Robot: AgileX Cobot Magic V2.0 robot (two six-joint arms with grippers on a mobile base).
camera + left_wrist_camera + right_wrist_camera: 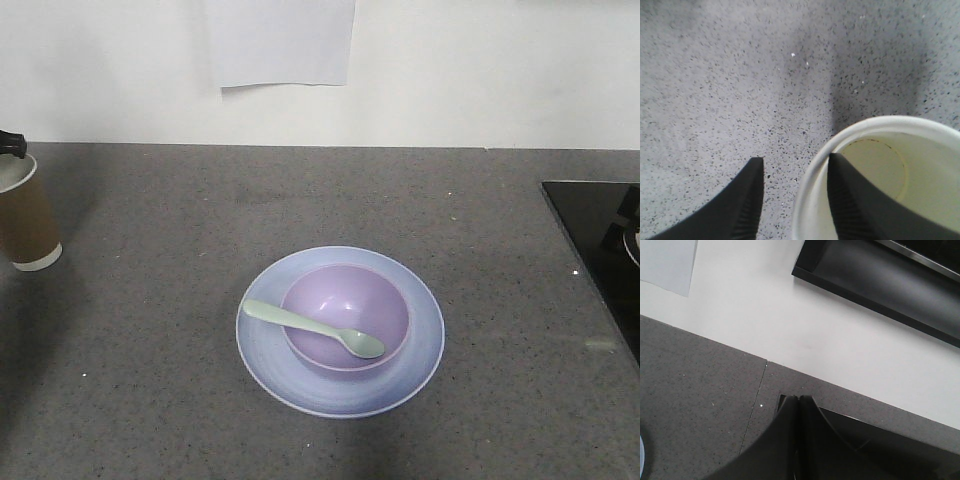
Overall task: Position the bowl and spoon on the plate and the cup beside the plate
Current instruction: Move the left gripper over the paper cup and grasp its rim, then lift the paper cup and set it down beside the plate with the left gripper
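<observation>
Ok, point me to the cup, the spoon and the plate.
cup (28, 225), exterior front view, on its brown side wall.
spoon (308, 327), exterior front view, mid-handle.
plate (262, 355), exterior front view, bare rim area.

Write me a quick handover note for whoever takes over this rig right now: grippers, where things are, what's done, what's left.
Left gripper: straddling the cup wall, one finger inside, one outside; whether it is clamped is unclear.
Right gripper: shut, empty, up near the wall.
Bowl sits on the plate; spoon lies across the bowl, scoop inside, handle over the rim.
Done: bowl and spoon on plate.
Left: the cup stands upright at the counter's far left, well away from the plate; bring it beside the plate and release.
</observation>
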